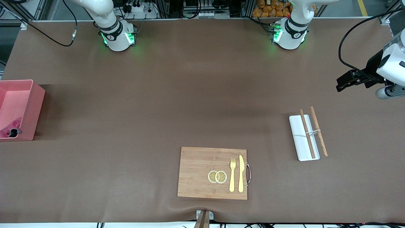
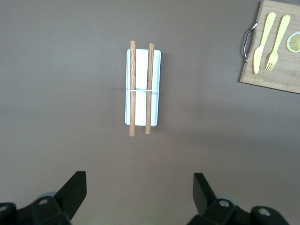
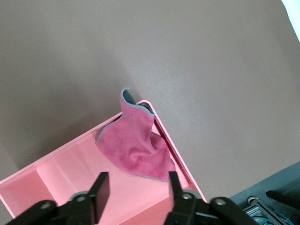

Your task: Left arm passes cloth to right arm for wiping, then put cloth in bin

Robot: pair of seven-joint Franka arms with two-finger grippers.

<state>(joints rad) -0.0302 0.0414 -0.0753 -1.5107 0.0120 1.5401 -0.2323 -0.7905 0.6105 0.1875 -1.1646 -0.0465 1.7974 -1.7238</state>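
The raspberry-red cloth (image 3: pixel 136 145) lies slumped in a corner of the pink bin (image 3: pixel 65 159), with one grey-edged tip draped over the rim. In the front view the bin (image 1: pixel 34 107) stands at the right arm's end of the table, and the cloth (image 1: pixel 8 128) shows in its corner nearer the camera. My right gripper (image 3: pixel 137 185) hangs open over the bin; nothing is between its fingers and it is apart from the cloth. My left gripper (image 1: pixel 343 83) waits open and empty above the table at the left arm's end. In its own view the left gripper (image 2: pixel 139 185) is over bare tabletop.
A white tray (image 1: pixel 299 139) with two wooden chopsticks (image 1: pixel 318 131) lies near the left arm's end. A wooden board (image 1: pixel 196 171) nearer the camera carries lemon slices (image 1: pixel 217 176), a yellow fork (image 1: pixel 232 174) and a knife (image 1: pixel 241 173).
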